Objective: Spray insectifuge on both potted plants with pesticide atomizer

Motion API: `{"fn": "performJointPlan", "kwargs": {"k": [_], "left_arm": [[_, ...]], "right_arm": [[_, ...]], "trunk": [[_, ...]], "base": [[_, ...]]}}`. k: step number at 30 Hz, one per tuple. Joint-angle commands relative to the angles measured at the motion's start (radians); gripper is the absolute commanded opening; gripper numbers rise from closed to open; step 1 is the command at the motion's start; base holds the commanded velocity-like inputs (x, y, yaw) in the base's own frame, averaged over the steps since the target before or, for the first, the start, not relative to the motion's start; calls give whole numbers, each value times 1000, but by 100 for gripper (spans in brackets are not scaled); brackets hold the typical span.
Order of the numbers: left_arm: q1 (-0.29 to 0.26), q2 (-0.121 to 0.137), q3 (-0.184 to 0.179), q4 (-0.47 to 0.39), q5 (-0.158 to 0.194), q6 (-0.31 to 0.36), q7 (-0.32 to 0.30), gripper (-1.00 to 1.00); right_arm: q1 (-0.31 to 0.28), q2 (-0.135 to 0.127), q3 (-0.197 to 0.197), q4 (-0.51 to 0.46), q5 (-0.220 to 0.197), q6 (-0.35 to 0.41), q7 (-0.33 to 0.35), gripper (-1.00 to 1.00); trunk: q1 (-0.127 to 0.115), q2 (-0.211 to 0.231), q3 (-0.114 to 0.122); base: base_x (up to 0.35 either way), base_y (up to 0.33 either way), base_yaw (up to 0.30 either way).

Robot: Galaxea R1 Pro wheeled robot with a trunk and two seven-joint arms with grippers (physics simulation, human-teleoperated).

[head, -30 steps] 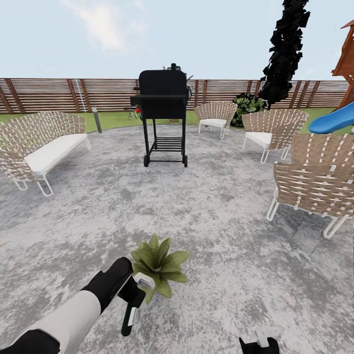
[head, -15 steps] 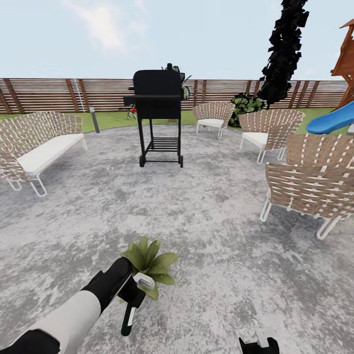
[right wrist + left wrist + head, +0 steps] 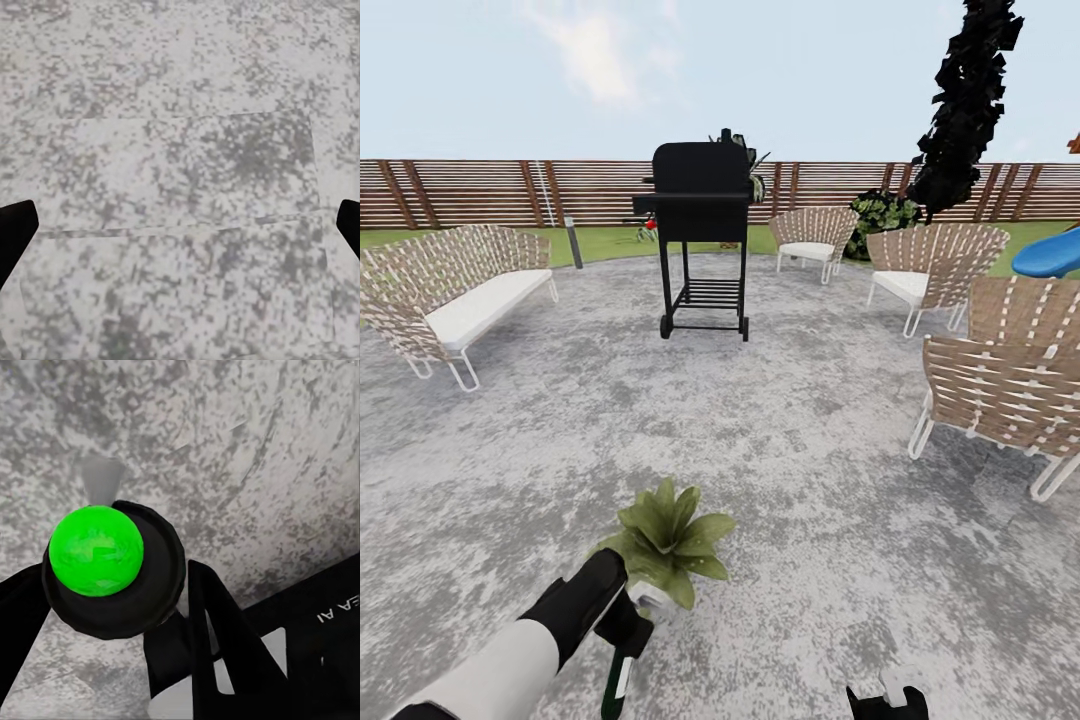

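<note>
On the stone patio of the garden (image 3: 780,440) stands one potted plant (image 3: 668,538), a low rosette of pointed green leaves. My left gripper (image 3: 626,628) is just in front of it, shut on the pesticide atomizer (image 3: 616,684). The bottle's dark green body hangs down, and the gripper's whitish piece is by the leaves. In the left wrist view the atomizer (image 3: 96,551) shows end-on as a bright green disc between the black fingers (image 3: 225,637). My right gripper (image 3: 887,700) is low at the picture's edge. Its fingertips (image 3: 15,232) stand wide apart over bare stone, so it is open. A few pale specks show on the leaves.
A black grill (image 3: 703,235) stands mid-patio. A woven sofa (image 3: 455,295) is at the left, and woven chairs (image 3: 1005,385) (image 3: 925,260) (image 3: 815,235) ring the right. The grey bollard lamp (image 3: 573,243), the slatted fence (image 3: 480,190), a dark tree (image 3: 970,100) and a blue slide (image 3: 1050,255) lie beyond.
The whole scene slid left in the picture, then back right, so the camera moved. The left hand with the atomizer sits slightly lower in the picture, still beside the plant.
</note>
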Motion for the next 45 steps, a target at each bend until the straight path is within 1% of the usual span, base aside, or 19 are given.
{"fn": "performJointPlan", "kwargs": {"k": [1,4,8,9,11,15,18,19,22,23,25,26,28,30,34,37,41,44,45], "left_arm": [[1,-1,1,-6,-11,-5,-7,-100],[-9,-11,18,-23,-13,-5,3,-100],[-49,-29,24,-36,-15,6,7,-100],[-49,-30,24,-31,-15,8,9,-100],[-44,-29,27,-27,-16,9,28,-100],[-34,-35,28,-21,-3,7,121,-100],[-14,-44,27,-20,12,4,134,-100],[5,-46,26,-20,16,1,137,-100],[32,-39,30,-20,17,-2,138,-100],[42,-38,43,-20,18,-5,139,-100],[52,-38,86,-23,18,-10,140,-100],[54,-39,128,-30,17,-11,140,-100],[52,-44,163,-36,17,-11,140,-100],[46,-49,178,-39,18,-10,140,-100],[39,-51,185,-39,22,-9,139,-100],[47,-49,184,-38,16,-11,139,-100],[58,-33,183,-24,11,-12,139,-100],[89,-22,184,-23,11,-19,139,-100],[92,-23,185,-24,12,-31,139,-100]], "right_arm": [[-1,0,-9,1,7,-3,5,100],[-1,0,-9,1,7,-3,5,100],[-1,0,-9,1,9,-2,5,100],[-1,0,-9,1,9,-2,6,100],[-1,0,-9,2,9,-2,6,100],[-1,0,-9,2,10,-2,9,100],[-1,0,-9,2,11,-2,11,100],[-1,0,-8,2,12,-2,11,100],[-1,0,-7,2,12,-2,11,100],[-1,0,-7,2,12,-2,11,100],[-1,0,-7,2,12,-2,10,100],[-1,0,-7,2,12,-2,10,100],[-1,0,-7,2,12,-2,10,100],[-1,0,-7,1,12,-2,10,100],[-1,0,-7,1,12,-2,9,100],[-1,0,-7,1,12,-2,8,100],[-1,0,-7,1,12,-2,8,100],[-1,0,-7,1,12,-2,8,100],[-1,0,-7,1,12,-2,8,100]], "trunk": [[0,0,-1],[0,0,-1],[0,0,-1],[0,0,-1],[0,0,-1],[0,0,-1],[0,0,-1],[0,0,-1],[0,0,-1],[0,0,-1],[0,0,-1],[0,0,-1],[0,0,-1],[0,0,-1],[0,0,-1],[0,0,-1],[0,0,-1],[0,0,-1],[0,0,-1]], "base": [[0,0,2],[0,0,0],[0,0,0],[0,0,0],[0,0,0],[0,0,0],[0,0,0],[0,0,0],[0,0,0],[0,0,0],[0,0,0],[0,0,0],[0,0,0],[0,0,0],[0,0,0],[0,0,0],[0,0,0],[0,0,0],[0,0,0]]}}
